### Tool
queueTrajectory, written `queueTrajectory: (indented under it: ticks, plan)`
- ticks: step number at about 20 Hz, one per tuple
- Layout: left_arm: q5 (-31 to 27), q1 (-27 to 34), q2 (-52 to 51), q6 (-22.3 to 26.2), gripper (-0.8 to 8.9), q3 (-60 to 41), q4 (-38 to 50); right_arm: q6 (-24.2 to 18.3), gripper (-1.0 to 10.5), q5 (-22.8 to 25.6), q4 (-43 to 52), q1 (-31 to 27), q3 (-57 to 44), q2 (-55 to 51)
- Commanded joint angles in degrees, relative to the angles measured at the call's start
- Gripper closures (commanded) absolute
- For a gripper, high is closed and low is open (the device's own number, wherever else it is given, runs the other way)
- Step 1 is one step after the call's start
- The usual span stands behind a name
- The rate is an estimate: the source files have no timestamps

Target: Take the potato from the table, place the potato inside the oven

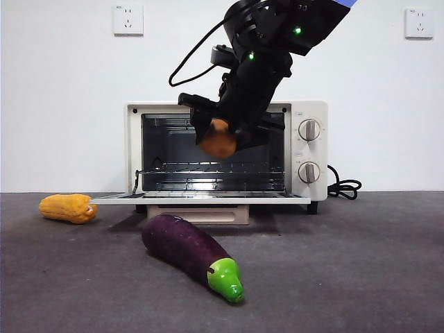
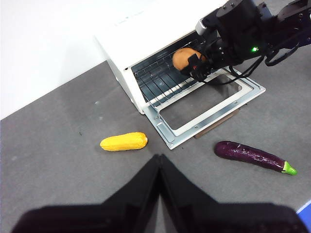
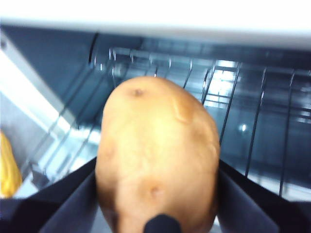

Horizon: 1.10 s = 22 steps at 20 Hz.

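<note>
Grey table [image 1: 361, 277]: right gripper [image 1: 223, 135] clamped on potato [image 1: 219, 141], held at open oven [image 1: 305, 198] mouth above rack.

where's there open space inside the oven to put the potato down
The wire rack inside the oven shows bare across its width, walls on either side. The right gripper holds the potato at the mouth, above the dropped door.

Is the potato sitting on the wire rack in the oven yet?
Apart. The front view shows the potato held up in the right gripper, with clear space between it and the oven's wire rack below.
</note>
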Motion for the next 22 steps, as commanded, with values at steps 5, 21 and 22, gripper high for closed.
queueTrajectory:
  ticks: [5,21,22]
  plan:
    - [-0.2,0.2,-0.1,0.5,8.19,-0.2,0.2,3.4,8.7,0.2,2.2,-0.8,0.3,3.7]
    - [-0.2,0.2,-0.1,0.5,8.19,-0.2,0.2,3.6,6.1,0.5,6.2,-1.9,0.3,4.7]
    - [-0.2,0.2,-0.1,0.5,8.19,-0.2,0.2,3.6,5.5,0.5,6.2,-1.9,0.3,4.7]
